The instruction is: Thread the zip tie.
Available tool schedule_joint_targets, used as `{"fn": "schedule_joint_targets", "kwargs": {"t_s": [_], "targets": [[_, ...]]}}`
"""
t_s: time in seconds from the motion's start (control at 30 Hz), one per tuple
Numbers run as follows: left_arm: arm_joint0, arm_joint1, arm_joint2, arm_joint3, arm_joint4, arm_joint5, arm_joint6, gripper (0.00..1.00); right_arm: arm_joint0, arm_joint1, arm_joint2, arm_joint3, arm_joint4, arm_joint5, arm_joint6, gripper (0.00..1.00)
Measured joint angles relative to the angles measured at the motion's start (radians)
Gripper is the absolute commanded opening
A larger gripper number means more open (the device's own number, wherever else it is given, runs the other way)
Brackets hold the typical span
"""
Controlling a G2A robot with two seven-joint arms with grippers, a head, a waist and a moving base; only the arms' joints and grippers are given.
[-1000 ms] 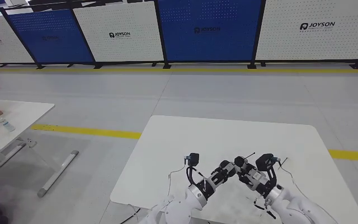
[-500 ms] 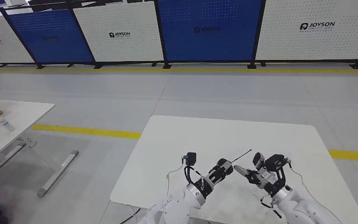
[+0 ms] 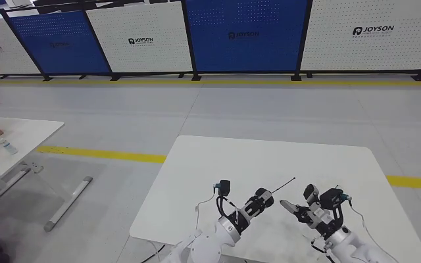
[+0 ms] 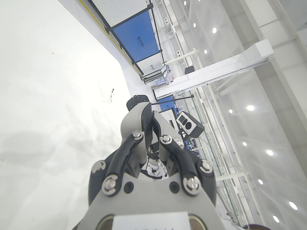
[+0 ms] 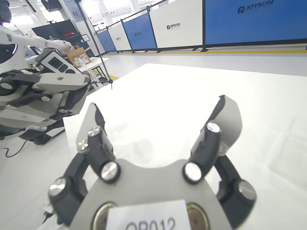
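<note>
Two zip ties are all we count, one a thin black strap running straight with no loop that we can see, its tip through the head of the other, so we judge the threading done. Our left gripper has its jaws pinched on that other tie. The strap sticks out past the fingertips, and in the top view its long axis slants from the lower centre of the frame up toward the right, held above the one white table. Two grippers are at work. The right gripper stands with jaws wide and nothing between them, low in the top view just right of the left one, near the strap but apart from it, the free end lying above it in the frame. In the right wrist view the strap rises at the left of the frame, off to the side of the open jaws, not between them. We judge that the right gripper has let go and drawn back, with nothing more to grasp
</note>
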Motion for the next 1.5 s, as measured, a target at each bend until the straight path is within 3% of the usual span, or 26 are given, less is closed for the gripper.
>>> {"fn": "schedule_joint_targets", "kwargs": {"t_s": [0.1, 0.23, 0.47, 0.8, 0.9, 1.07, 1.17, 1.27, 1.33, 1.5], "targets": [[0.0, 0.0, 0.0, 0.0, 0.0, 0.0, 0.0, 0.0, -0.011, -0.004, 0.002, -0.01, -0.025, 0.009, -0.023, 1.0], [0.0, 0.0, 0.0, 0.0, 0.0, 0.0, 0.0, 0.0, -0.061, -0.007, 0.02, -0.007, -0.057, -0.032, -0.139, 1.0], [-0.005, -0.002, 0.016, 0.001, 0.012, 0.012, 0.003, 0.0, -0.121, -0.021, 0.025, 0.007, -0.13, -0.018, -0.341, 1.0], [-0.014, -0.004, 0.025, -0.003, 0.01, 0.025, 0.007, 0.0, -0.108, -0.034, 0.006, 0.033, -0.121, -0.006, -0.343, 1.0], [-0.015, -0.004, 0.026, 0.0, 0.009, 0.025, 0.008, 0.0, -0.101, -0.039, 0.007, 0.03, -0.143, 0.019, -0.319, 1.0], [-0.019, -0.005, 0.031, -0.001, 0.012, 0.027, 0.009, 0.0, -0.081, -0.038, 0.051, 0.012, -0.126, 0.002, -0.223, 1.0], [-0.022, -0.005, 0.03, -0.008, 0.009, 0.03, 0.011, 0.0, -0.081, -0.033, 0.086, -0.019, -0.109, 0.015, -0.103, 1.0], [-0.026, -0.006, 0.028, -0.014, 0.003, 0.038, 0.024, 0.0, -0.069, -0.026, 0.109, -0.039, -0.078, -0.025, 0.071, 1.0], [-0.027, -0.006, 0.028, -0.015, 0.004, 0.039, 0.026, 0.0, -0.063, -0.025, 0.117, -0.041, -0.071, -0.032, 0.135, 1.0], [-0.026, -0.006, 0.028, -0.014, 0.004, 0.039, 0.025, 0.0, -0.064, -0.025, 0.117, -0.04, -0.072, -0.03, 0.124, 1.0]]}}
